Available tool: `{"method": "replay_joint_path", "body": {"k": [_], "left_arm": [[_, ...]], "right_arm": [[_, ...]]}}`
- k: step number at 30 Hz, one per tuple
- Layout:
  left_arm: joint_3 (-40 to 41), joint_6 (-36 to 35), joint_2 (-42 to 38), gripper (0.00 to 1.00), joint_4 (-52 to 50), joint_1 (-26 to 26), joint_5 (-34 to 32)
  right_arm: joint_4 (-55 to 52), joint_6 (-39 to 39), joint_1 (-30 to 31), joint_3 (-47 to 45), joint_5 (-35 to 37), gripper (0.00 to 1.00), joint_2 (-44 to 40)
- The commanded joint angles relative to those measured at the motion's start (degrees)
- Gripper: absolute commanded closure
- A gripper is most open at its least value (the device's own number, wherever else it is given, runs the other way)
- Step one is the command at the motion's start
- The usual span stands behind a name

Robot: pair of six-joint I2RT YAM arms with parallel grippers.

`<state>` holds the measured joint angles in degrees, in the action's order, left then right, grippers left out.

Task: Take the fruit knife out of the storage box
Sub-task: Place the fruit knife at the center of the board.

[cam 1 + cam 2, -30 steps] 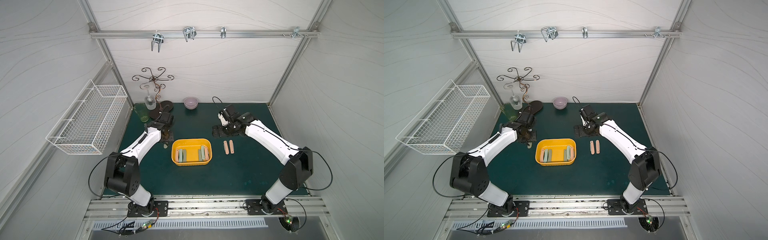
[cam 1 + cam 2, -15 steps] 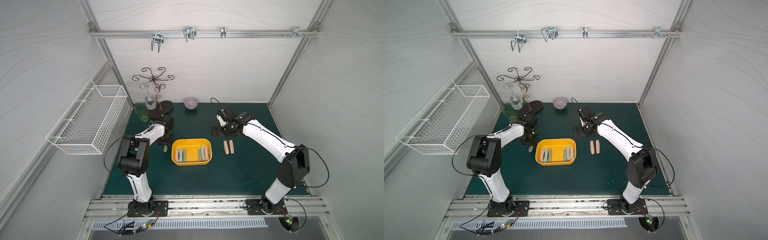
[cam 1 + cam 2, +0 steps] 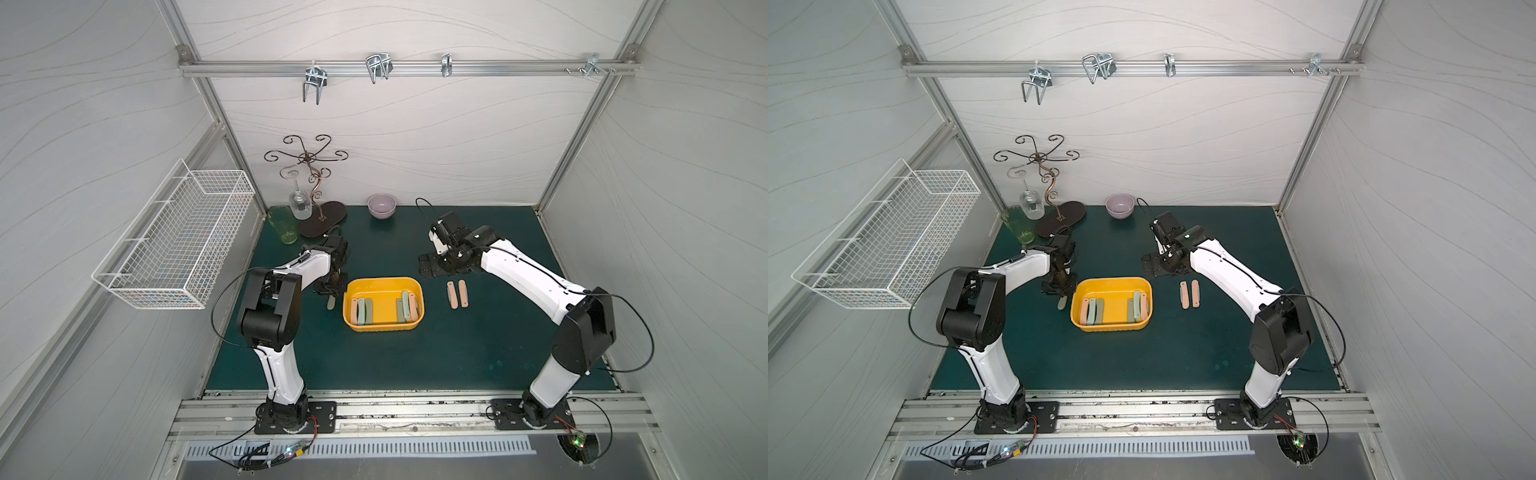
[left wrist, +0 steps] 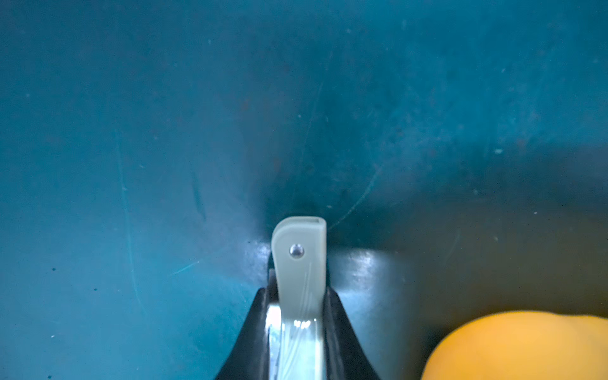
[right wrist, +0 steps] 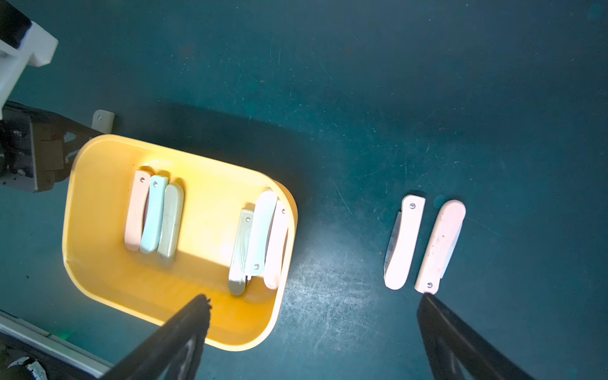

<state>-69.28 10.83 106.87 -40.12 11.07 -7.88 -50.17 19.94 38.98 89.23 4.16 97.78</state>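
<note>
Between left jaws sits the fruit knife [image 4: 298, 263].

Green tabletop [image 3: 415, 365], yellow storage box [image 3: 382, 329], two pink knives [image 3: 457, 294] beside it, bowl [image 3: 381, 205], glass [image 3: 284, 226], stand [image 3: 322, 218] behind

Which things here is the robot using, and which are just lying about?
Job: yellow storage box, folded knives inside, pale knife in left gripper, two pink knives outside.
Lying about: wire basket, purple bowl, green glass, metal stand, hooks.
</note>
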Motion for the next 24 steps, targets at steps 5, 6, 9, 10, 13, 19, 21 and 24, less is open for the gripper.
{"method": "replay_joint_path", "body": {"k": [5,6,9,10,13,19,21,24], "left_arm": [[0.4,-1.3,-2.1,0.63,-0.9,-0.2,-0.1],[0.5,-1.2,-2.5,0.59,-0.9,-0.2,0.1],[0.8,-0.9,-4.3,0.52,-0.8,-0.2,0.5],[0.9,-0.7,-4.9,0.51,-0.7,-0.2,0.5],[1.0,0.4,-8.0,0.5,-1.1,-0.2,0.0],[1.1,4.6,-20.4,0.54,-1.2,0.0,3.0],[0.2,6.3,-23.1,0.57,-2.1,1.4,5.4],[-1.6,8.4,-24.5,0.57,-4.1,7.3,5.0]], "right_arm": [[-2.2,0.7,1.4,1.6,1.0,0.01,1.3],[-2.3,0.7,1.5,1.7,1.0,0.01,1.3],[-2.3,0.8,1.8,1.7,1.2,0.01,1.2],[-2.5,0.9,2.0,1.8,1.4,0.01,1.2],[-2.9,0.9,2.5,2.2,1.8,0.01,1.1],[-3.5,1.0,3.5,2.9,2.4,0.01,1.0],[-3.5,1.0,3.6,3.0,2.5,0.01,1.0],[-3.9,0.9,3.9,2.9,2.4,0.01,1.2]]}}
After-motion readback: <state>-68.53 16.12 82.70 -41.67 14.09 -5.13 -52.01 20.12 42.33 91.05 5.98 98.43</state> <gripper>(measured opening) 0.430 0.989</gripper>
